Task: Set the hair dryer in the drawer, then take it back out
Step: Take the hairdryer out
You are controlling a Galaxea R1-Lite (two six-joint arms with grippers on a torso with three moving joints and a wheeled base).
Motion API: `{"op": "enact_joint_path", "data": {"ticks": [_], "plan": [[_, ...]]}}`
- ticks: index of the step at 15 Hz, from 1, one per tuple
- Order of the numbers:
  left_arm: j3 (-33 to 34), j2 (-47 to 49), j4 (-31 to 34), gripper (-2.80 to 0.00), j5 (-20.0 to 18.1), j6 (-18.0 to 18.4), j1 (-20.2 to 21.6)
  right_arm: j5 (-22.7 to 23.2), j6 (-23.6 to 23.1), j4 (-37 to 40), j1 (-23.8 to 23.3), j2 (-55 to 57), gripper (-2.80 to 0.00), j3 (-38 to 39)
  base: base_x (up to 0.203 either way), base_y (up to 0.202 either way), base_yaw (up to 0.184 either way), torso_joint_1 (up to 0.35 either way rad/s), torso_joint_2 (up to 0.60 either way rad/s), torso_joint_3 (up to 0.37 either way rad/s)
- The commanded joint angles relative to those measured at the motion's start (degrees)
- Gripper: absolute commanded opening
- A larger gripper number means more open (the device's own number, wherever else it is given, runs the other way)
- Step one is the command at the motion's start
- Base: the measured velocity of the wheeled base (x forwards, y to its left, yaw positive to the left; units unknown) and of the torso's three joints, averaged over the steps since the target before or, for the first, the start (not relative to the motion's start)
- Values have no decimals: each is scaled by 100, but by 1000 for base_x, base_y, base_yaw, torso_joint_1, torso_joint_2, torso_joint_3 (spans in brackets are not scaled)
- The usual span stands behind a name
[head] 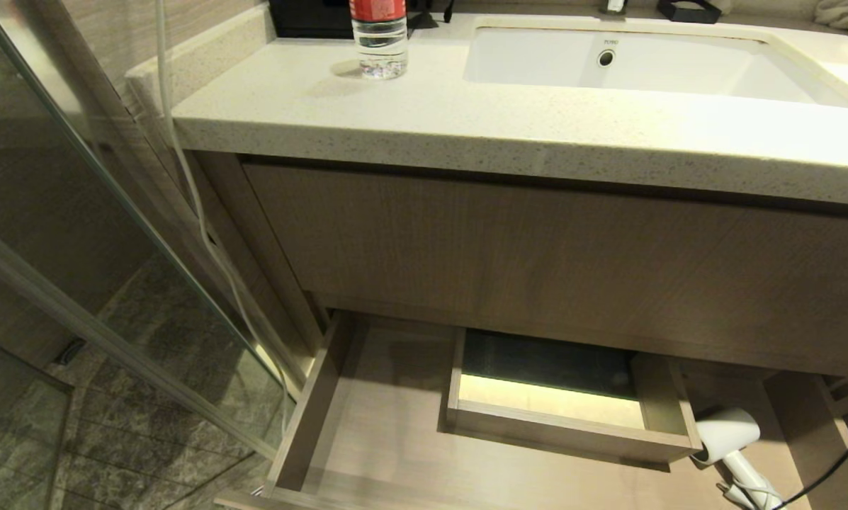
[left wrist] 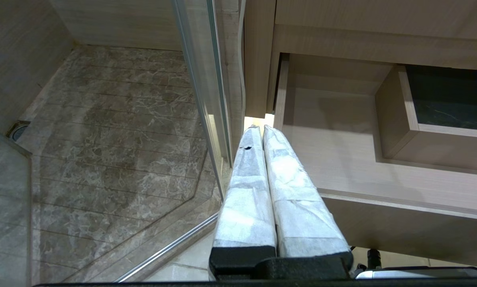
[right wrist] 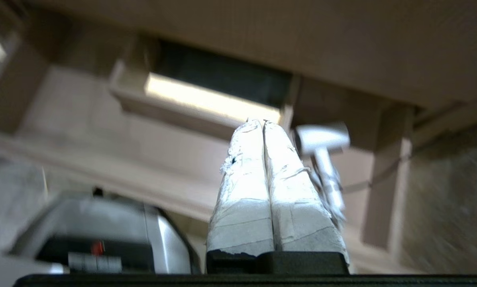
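The drawer [head: 388,432] stands pulled open below the vanity, its pale floor bare on the left, with a boxed cutout [head: 569,425] in the middle. The white hair dryer [head: 727,431] lies inside at the drawer's right end, barrel toward the cutout, handle and black cord [head: 838,464] trailing to the front. Neither arm shows in the head view. My right gripper [right wrist: 262,120] is shut and empty in front of the drawer [right wrist: 83,111], with the hair dryer [right wrist: 322,139] just beyond its tips. My left gripper [left wrist: 261,127] is shut and empty by the left corner of the drawer [left wrist: 334,139].
A tall wood-grain panel [head: 537,248] sits above the drawer under the stone countertop [head: 395,117]. On top are a water bottle [head: 380,35] and the sink [head: 806,49]. A glass shower door [head: 112,269] and a hanging white cable [head: 197,198] stand at the left.
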Motion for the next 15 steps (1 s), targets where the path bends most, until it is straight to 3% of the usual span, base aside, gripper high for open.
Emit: {"op": "enact_joint_path", "data": {"ticks": [1, 3, 7, 10, 12, 15], "plan": [[0, 0, -1, -280, 0, -3, 0, -26, -413, 1295, -117, 1489, -280, -1052, 0, 0, 0, 0, 0, 0], [0, 0, -1, -280, 0, -3, 0, -71, -1093, 2163, -274, 2181, -280, -1513, 0, 0, 0, 0, 0, 0], [0, 0, -1, -280, 0, -3, 0, -173, -2142, 2612, -503, 3414, -280, -2201, 0, 0, 0, 0, 0, 0], [0, 0, -1, -280, 0, -3, 0, -1003, -3194, 2538, -870, 4413, -280, -2596, 0, 0, 0, 0, 0, 0], [0, 0, -1, -280, 0, -3, 0, -1651, -3441, 2511, -1017, 4992, -280, -2753, 0, 0, 0, 0, 0, 0], [0, 0, -1, -280, 0, -3, 0, -1947, -3506, 2283, -1083, 5849, -280, -2751, 0, 0, 0, 0, 0, 0]]}}
